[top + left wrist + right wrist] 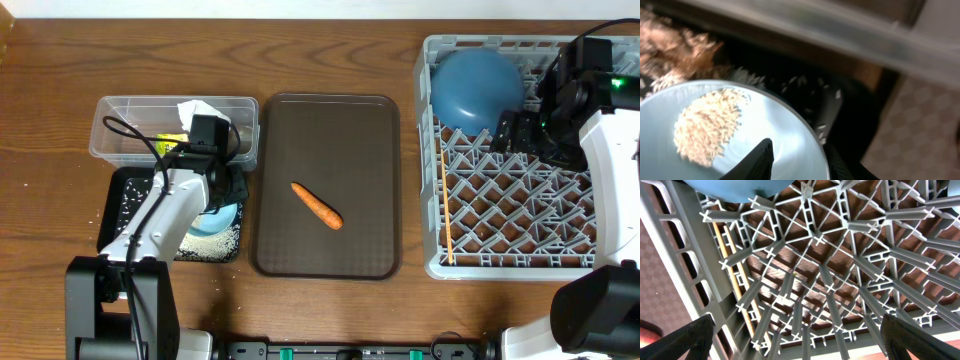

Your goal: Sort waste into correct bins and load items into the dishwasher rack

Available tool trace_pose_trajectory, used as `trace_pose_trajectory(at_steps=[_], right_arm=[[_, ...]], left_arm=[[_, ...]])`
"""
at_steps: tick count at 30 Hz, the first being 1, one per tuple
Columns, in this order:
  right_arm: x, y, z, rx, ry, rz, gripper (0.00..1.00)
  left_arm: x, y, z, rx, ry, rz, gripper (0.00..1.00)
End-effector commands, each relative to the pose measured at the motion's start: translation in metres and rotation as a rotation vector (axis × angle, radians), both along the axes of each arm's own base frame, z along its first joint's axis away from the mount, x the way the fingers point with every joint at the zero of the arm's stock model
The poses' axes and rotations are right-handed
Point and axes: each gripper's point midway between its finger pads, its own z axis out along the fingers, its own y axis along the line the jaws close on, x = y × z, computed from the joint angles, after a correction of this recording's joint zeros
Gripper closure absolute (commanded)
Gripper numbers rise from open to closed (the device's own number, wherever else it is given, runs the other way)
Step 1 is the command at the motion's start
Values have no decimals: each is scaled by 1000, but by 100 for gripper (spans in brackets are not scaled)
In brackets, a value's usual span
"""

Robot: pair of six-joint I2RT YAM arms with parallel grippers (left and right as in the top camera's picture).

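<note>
The left gripper straddles the rim of the light-blue cup but has not yet closed on it: one finger is inside the cup and the other is outside, and the jaws stand part open. A heap of white rice lies in the cup, at 9 o'clock from the inside finger. In the overhead view the cup rests in the black tray, which has loose grains on it. The clear tub is just at 12 o'clock from this tray and contains the napkin and the yellow-green wrapper.

The carrot lies alone on the brown serving tray in the middle of the desk.

The right gripper is wide open and holds nothing; it hovers above the grey rack. The dark-blue bowl rests in the rack at 10 o'clock from this gripper, apart from it. The chopsticks lie along the rack's left wall.
</note>
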Motion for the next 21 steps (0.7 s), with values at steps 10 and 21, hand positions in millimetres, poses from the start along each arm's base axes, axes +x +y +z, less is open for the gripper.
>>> trace_pose_trajectory(at_steps=[10,21], right_arm=[[-1,0,2,-10,-1,18,1],[-1,0,2,-10,-1,18,1]], left_arm=[[-15,11,-9,63,56,13,64],[-21,12,-20,64,72,12,73]])
